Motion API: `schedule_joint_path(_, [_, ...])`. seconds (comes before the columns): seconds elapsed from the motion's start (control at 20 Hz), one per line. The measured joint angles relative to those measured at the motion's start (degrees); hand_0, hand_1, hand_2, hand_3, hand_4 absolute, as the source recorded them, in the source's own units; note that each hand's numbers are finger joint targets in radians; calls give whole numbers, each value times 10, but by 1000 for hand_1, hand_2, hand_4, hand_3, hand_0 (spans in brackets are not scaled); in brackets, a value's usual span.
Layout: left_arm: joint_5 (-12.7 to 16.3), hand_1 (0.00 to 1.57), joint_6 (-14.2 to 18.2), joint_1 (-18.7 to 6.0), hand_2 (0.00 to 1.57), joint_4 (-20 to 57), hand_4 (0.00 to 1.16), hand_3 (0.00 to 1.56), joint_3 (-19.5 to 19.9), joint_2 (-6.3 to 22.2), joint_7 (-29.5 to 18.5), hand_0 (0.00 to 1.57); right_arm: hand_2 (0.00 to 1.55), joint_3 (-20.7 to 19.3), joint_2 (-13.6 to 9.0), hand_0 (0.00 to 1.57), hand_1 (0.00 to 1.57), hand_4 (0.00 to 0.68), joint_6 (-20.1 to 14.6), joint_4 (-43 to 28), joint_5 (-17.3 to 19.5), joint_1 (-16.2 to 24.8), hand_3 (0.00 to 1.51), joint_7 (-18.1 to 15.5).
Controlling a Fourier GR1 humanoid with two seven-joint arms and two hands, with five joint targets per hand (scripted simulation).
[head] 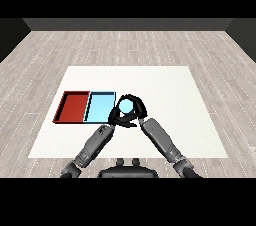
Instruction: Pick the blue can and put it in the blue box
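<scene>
Curling round one light blue cylindrical can (125, 105), the right black hand (137, 111) comes in from the lower right on its grey forearm (161, 140), fingers arched over the can's top and far side. Left black hand (116, 116) sits right against the same can on its left side, the two hands overlapping; whether its fingers wrap the can or just lie beside it, cannot tell. Left grey forearm (94, 145) runs down to the lower left.

Can count: one. It sits just beside the right edge of the light blue rectangular tray (99, 108), level with the middle of that edge, clear of the rim; cannot tell if it is lifted or resting on the surface. Can's pale round top faces up, so it stands upright.

Trays: two. Light blue tray is the landmark; one red rectangular tray (73, 106) lies touching its left side, long edges together. Nothing visible inside either tray.

Both trays lie on one white square table (170, 95), toward its left half; right of the light blue tray the table stretches bare. Grey wood-plank floor (210, 50) surrounds the table.
</scene>
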Motion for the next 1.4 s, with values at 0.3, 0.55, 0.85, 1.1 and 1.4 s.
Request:
schedule_joint_path(0.3, [-13, 133, 40, -16, 453, 25, 603, 0, -26, 5, -18, 133, 1439, 37, -1, 1401, 1401, 609, -22, 19, -14, -21, 1390, -10])
schedule_joint_path(0.55, [-65, 393, 88, -26, 574, 25, 125, 88, -28, 19, 10, 393, 1473, 66, -7, 1478, 1478, 599, -41, 32, -36, -40, 1400, -21])
schedule_joint_path(0.85, [-102, 454, 123, -33, 646, 32, 718, 348, -39, 29, 25, 454, 1453, 88, -14, 1455, 1455, 598, -62, 30, -37, -41, 1396, -28])
schedule_joint_path(1.1, [-61, 774, 154, -18, 819, 19, 673, 684, -42, 27, -4, 774, 1451, 106, -16, 1437, 1437, 606, -67, 28, -57, -49, 1391, -26])
schedule_joint_path(1.4, [-31, 914, 165, -33, 944, 34, 651, 831, -50, 26, -20, 914, 1454, 95, -19, 1438, 1438, 583, -53, 33, -68, -54, 1393, -25])
